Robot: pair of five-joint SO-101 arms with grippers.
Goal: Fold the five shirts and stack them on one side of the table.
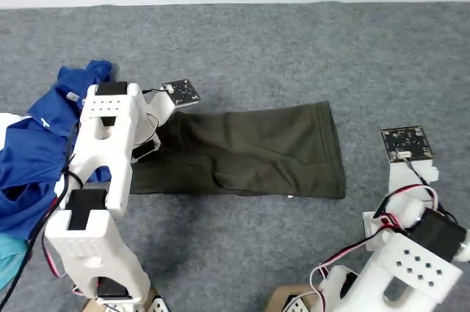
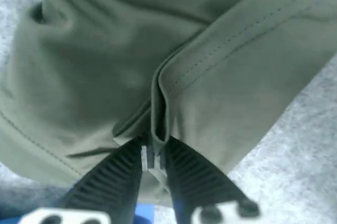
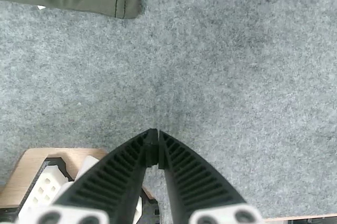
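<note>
We see the green shirt [image 1: 250, 150] lying flat across the middle of the grey table [image 1: 294, 48], folded into a long band with its stitched hem toward the right arm's side. The left gripper [image 2: 153, 153] is down at the shirt's other end, its jaws pinched tight on a raised ridge of green cloth (the fabric bunches into a narrow crease right where they meet). The right gripper [image 3: 156, 138] hangs above bare grey felt near the front of the table. Its jaws are pressed together with nothing between them, and one corner of the green shirt lies well apart from it. On the left arm's side, at the table's edge, we find a rumpled blue shirt [image 1: 29, 158] just beside the green one's end. A bit of white cloth [image 1: 6, 125] and a teal cloth [image 1: 7, 257] peek out next to it.
</note>
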